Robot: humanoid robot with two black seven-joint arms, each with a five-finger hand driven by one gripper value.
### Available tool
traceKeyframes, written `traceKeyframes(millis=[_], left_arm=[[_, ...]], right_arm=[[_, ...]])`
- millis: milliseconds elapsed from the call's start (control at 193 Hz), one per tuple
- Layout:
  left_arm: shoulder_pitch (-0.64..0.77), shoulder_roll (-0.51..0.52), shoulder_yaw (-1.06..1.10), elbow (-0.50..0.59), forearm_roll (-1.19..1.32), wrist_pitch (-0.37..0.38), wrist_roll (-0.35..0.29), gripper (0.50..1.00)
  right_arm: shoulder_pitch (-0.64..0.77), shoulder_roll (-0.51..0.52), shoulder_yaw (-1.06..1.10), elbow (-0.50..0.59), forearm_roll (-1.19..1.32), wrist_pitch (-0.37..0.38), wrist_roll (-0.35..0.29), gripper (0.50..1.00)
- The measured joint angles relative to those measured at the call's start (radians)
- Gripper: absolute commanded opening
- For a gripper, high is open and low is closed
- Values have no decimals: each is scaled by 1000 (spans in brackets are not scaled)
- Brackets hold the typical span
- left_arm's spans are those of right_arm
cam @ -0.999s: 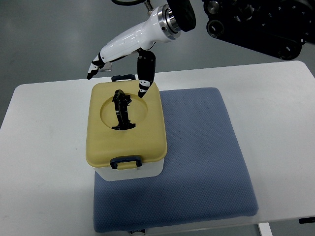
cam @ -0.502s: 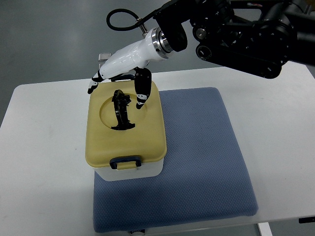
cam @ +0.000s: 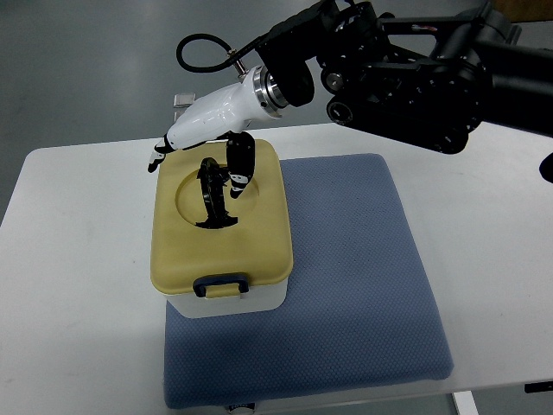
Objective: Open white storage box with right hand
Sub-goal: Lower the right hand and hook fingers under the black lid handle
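A white storage box [cam: 233, 304] with a yellow lid [cam: 255, 238] stands on the left part of a blue mat [cam: 354, 285]. A black handle [cam: 212, 194] stands up in the lid's round recess. A blue latch [cam: 219, 284] sits on the lid's near edge. My right hand [cam: 200, 164] reaches in from the upper right and hovers over the far part of the lid. Its fingers are spread. The thumb [cam: 237, 169] hangs beside the handle, and the other fingertips [cam: 158, 158] lie past the lid's far left corner. It holds nothing.
The mat lies on a white table [cam: 78, 285]. My black right arm [cam: 406, 69] fills the upper right of the view, with a cable loop above the wrist. The grey floor shows beyond the table's far edge.
My right hand has moved left and lower over the lid. The thumb has come closer to the black handle. More of the arm has come into view.
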Motion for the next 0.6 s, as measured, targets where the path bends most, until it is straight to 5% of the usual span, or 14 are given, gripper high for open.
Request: traceKeyframes(millis=[321, 399, 476, 601], left_arm=[[0, 0, -1, 2, 0, 0, 0, 1000], [0, 0, -1, 2, 0, 0, 0, 1000], [0, 0, -1, 2, 0, 0, 0, 1000], [0, 0, 0, 2, 0, 0, 0, 1000]], right_arm=[[-6, 3, -38, -16, -9, -58, 0, 926], [-7, 3, -39, -16, -9, -72, 0, 840], [-7, 3, -45, -16, -9, -82, 0, 693], [-7, 2, -52, -16, -9, -88, 1, 558]])
